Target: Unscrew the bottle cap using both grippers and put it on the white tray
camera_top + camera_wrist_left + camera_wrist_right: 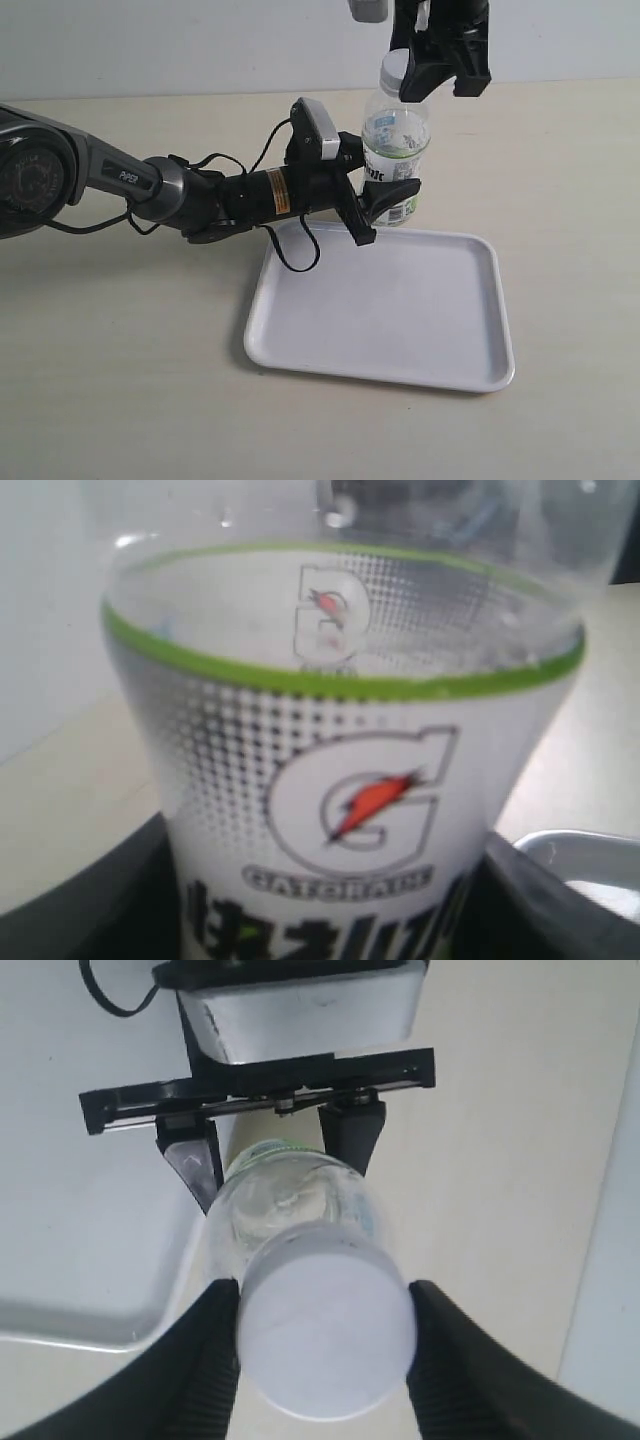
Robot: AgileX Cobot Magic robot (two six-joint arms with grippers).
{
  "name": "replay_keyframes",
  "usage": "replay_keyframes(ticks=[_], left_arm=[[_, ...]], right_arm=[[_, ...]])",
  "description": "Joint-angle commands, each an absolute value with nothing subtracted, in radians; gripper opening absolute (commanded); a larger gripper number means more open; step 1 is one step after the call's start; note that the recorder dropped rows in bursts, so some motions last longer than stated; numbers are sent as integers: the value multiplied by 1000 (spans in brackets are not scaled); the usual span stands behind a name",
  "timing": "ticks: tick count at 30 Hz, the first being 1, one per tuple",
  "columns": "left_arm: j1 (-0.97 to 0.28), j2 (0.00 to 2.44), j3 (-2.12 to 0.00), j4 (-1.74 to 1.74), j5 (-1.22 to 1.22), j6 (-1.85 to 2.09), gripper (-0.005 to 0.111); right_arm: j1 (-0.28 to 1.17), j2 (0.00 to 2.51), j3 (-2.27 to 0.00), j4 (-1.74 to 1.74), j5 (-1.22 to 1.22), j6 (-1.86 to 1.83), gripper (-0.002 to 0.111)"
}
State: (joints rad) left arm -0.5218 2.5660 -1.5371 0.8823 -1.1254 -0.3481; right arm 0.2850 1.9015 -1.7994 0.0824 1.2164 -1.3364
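Note:
The clear bottle [396,130] stands upright at the far edge of the white tray [380,300]. My left gripper [385,205] comes in from the left and is shut on the bottle's lower labelled part. In the left wrist view the label [340,780] fills the picture, with a dark finger [95,910] on each side. The white bottle cap [391,66] sits on the neck. My right gripper [418,80] hangs from above, shut on it. In the right wrist view, black fingers [200,1360] press both sides of the cap [328,1330].
The tray's flat inside [400,310] lies in front of the bottle, and its rim [90,1325] shows beside the bottle from above. The left arm [120,180] with looping cables stretches across the beige table [120,380] on the left. A pale wall runs along the back.

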Motion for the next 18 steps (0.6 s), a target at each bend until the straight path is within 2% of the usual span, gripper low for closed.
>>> replay_keyframes(ticks=[1,9,18], left_arm=[[-520,2555,-1541,881,-1132,-378,0],[-520,2555,-1541,886,-1132,-380,0],[-520,2555,-1541,886,-1132,-380,0]], right_arm=[[286,1898,-1802,42,1216,-1555,0],[286,1898,-1802,42,1197,-1855,0],[286,1899,-1802,42,1191,-1987,0]])
